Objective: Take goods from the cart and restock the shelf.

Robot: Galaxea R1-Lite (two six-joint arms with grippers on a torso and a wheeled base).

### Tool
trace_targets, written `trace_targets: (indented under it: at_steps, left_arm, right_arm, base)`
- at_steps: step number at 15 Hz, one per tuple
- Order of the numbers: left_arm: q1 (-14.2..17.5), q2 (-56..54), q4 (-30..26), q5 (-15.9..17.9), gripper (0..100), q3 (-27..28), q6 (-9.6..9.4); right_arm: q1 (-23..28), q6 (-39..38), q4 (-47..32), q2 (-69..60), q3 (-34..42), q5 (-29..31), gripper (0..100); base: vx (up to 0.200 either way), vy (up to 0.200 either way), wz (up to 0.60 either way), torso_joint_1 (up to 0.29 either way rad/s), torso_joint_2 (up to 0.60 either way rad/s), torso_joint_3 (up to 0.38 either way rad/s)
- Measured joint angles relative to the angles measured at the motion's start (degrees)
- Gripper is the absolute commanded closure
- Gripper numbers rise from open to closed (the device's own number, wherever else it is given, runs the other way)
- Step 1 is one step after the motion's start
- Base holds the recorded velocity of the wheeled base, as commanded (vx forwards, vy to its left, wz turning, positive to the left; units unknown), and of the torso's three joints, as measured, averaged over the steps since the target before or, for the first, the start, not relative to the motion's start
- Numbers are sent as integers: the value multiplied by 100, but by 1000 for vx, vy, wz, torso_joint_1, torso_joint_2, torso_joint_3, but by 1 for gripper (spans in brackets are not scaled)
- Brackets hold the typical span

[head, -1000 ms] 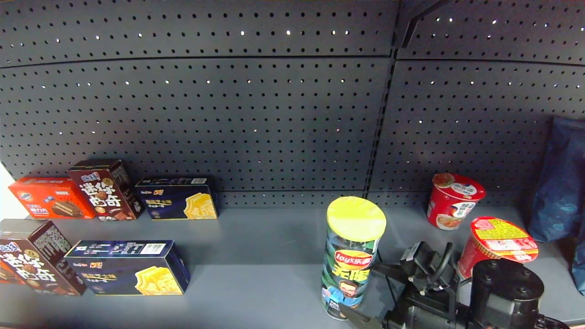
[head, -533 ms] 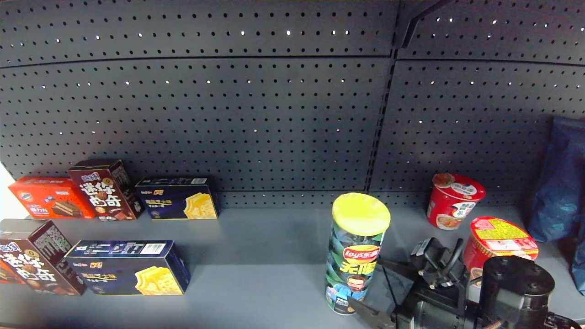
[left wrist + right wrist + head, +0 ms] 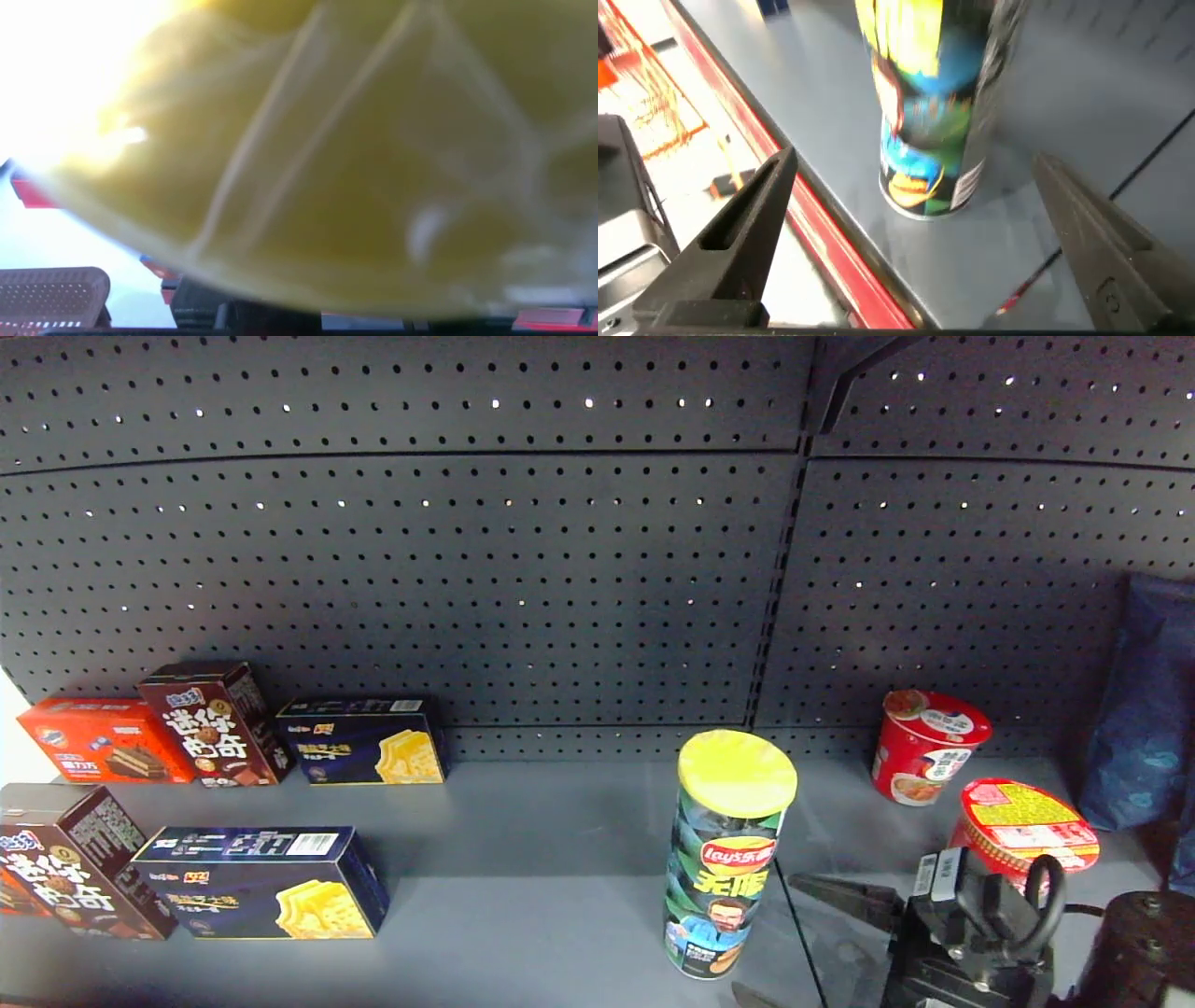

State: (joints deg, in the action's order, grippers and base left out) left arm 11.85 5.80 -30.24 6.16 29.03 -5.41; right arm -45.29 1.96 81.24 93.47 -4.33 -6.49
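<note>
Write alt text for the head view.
A yellow-lidded chip can stands upright on the grey shelf, with the open right gripper beside it, not touching. Two red noodle cups sit further right, six snack boxes far left, against a dark pegboard.

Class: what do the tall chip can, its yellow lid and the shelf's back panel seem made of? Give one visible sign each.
Chip can: probably cardboard under glossy printed wrap; it shines. Yellow lid: likely matte plastic, smooth and uniform. Back panel: likely dark painted metal, evenly punched holes.
</note>
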Motion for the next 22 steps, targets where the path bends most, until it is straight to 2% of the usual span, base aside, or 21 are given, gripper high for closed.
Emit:
trace_targets:
  at_steps: [2,4,5,8,9,10,14,22]
  left_arm:
    - [0,0,-2,5,100,-45,-2]
    - [0,0,2,18,100,-72,5]
    - [0,0,9,18,100,-105,0]
    - [0,0,22,18,100,-174,5]
    - [0,0,28,18,100,-183,11]
    - [0,0,28,18,100,-191,33]
    - [0,0,41,18,100,-191,46]
    - [0,0,48,18,100,-205,41]
  right_arm:
    - [59,129,-224,-389,-30,0,0]
    - [141,224,-1076,-981,-178,2,0]
    - [183,241,-1859,-1312,-357,9,0]
    - [400,249,-5035,-2255,-1477,266,0]
    - [513,216,-5659,-2492,-1891,461,0]
    - [601,169,-5893,-2658,-2163,594,0]
    - [772,-9,-5932,-2428,-2651,1020,0]
    - [784,-27,-5962,-1546,-2560,1264,0]
  base:
    - [0,0,0,0,0,0]
    - [0,0,0,0,0,0]
    - [0,0,0,0,0,0]
    - [0,0,0,0,0,0]
    - [0,0,0,0,0,0]
    - [0,0,0,0,0,0]
    - [0,0,0,0,0,0]
    - [0,0,0,0,0,0]
